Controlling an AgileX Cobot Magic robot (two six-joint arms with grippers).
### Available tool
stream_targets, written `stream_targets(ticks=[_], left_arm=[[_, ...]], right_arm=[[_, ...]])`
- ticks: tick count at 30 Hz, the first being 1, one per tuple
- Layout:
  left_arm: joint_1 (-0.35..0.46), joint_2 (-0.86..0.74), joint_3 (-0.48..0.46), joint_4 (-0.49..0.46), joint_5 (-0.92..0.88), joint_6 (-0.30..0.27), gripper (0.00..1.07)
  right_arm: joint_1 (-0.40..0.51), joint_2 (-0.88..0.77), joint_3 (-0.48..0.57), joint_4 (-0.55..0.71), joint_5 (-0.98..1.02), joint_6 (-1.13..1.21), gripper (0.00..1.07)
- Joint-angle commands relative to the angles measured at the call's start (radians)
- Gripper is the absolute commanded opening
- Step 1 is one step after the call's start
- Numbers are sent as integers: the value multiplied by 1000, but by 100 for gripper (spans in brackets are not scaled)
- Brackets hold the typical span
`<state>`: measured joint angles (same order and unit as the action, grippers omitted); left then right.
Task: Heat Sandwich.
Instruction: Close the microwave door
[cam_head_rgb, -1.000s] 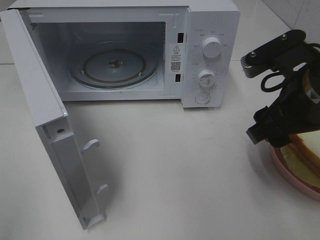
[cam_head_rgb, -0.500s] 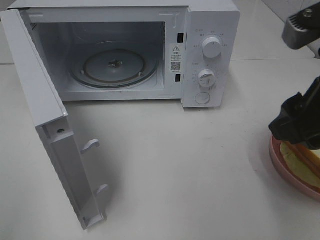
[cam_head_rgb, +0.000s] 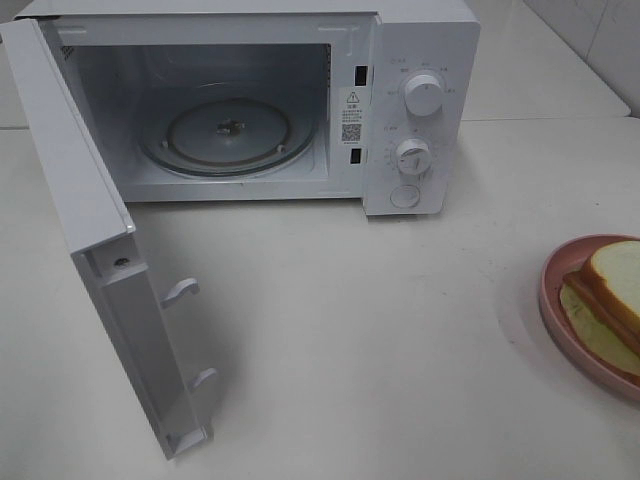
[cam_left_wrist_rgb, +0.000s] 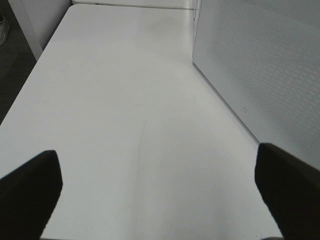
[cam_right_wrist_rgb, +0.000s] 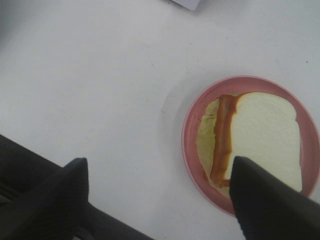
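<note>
The right gripper (cam_right_wrist_rgb: 160, 195) hangs above the table (cam_right_wrist_rgb: 90, 85) with its jaws spread wide and nothing between them. Just beyond and below its fingertips sits the plate (cam_right_wrist_rgb: 192, 117), pink and round, with the sandwich (cam_right_wrist_rgb: 260, 137) lying on it: white bread on top, a brown strip and pale yellow-green filling showing along one edge. Neither finger touches plate or sandwich.

The left gripper (cam_left_wrist_rgb: 160, 190) is also fully open and empty, over bare table. Ahead of it and to one side stands the perforated face of the door (cam_left_wrist_rgb: 260, 70).

In the high view the microwave (cam_head_rgb: 420, 60) stands well apart from the plate, door swung open, glass turntable (cam_head_rgb: 228, 135) bare inside.
</note>
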<state>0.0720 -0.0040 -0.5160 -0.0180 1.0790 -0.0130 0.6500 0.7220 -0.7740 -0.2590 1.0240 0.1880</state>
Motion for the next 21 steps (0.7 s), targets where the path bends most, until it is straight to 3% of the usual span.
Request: stream_targets(ticks=[1,10,21], left_arm=[[1,-9,1,1,-9,0,100],[1,-9,1,1,-9,0,100],[1,-9,1,1,-9,0,100]], right_arm=[[1,-55,2,6,41,-19,76],[-3,-291,86,5,83,-12,76],[-261,-516,212,11,54,-5,76]])
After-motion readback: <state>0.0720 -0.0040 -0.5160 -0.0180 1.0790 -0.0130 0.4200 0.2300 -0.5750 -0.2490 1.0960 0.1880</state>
